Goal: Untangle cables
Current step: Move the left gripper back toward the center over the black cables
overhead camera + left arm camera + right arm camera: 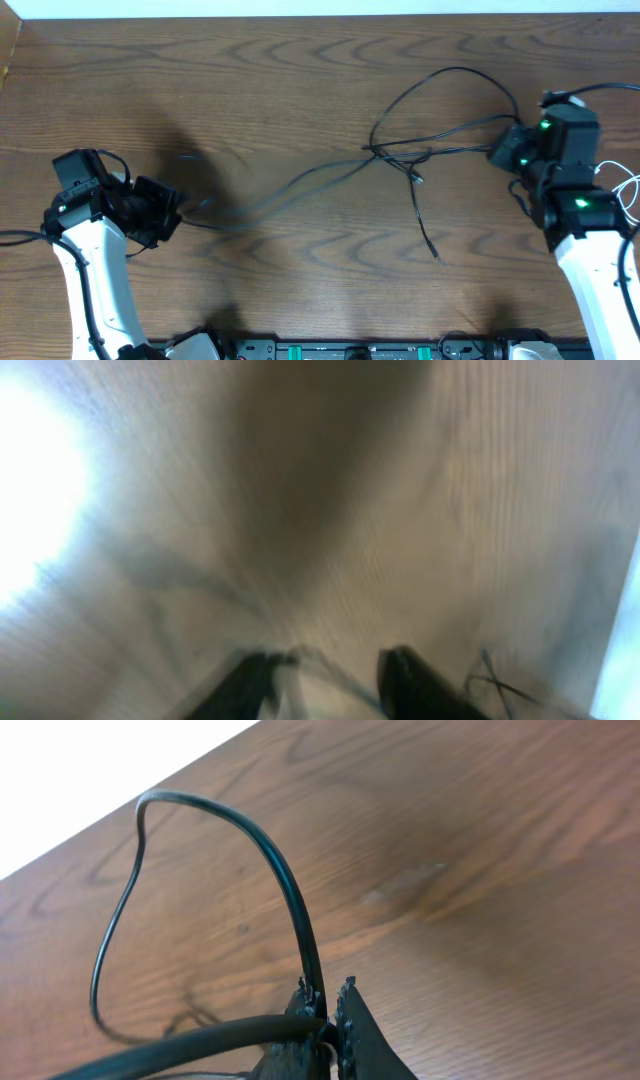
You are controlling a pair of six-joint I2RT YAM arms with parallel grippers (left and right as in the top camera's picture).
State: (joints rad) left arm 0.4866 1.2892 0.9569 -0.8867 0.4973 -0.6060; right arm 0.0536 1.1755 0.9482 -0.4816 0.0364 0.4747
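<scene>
The cables are tangled in a knot (395, 155) right of the table's middle. One black cable loops up toward the far side (450, 72) and also shows in the right wrist view (285, 880). Another black end trails toward the front (428, 235). A blurred greyish cable (290, 185) runs from the knot to my left gripper (172, 215). My right gripper (500, 152) is shut on a black cable (318, 1000) right of the knot. In the blurred left wrist view, my left gripper's (330, 675) fingers are apart with a pale cable (300, 670) between them.
The wooden table (300, 80) fills the view. Its far edge (300, 18) is at the top. Thin white cords (630, 192) hang by the right arm. Thicker black robot cords leave the left arm (15, 238). The arm bases stand along the front edge.
</scene>
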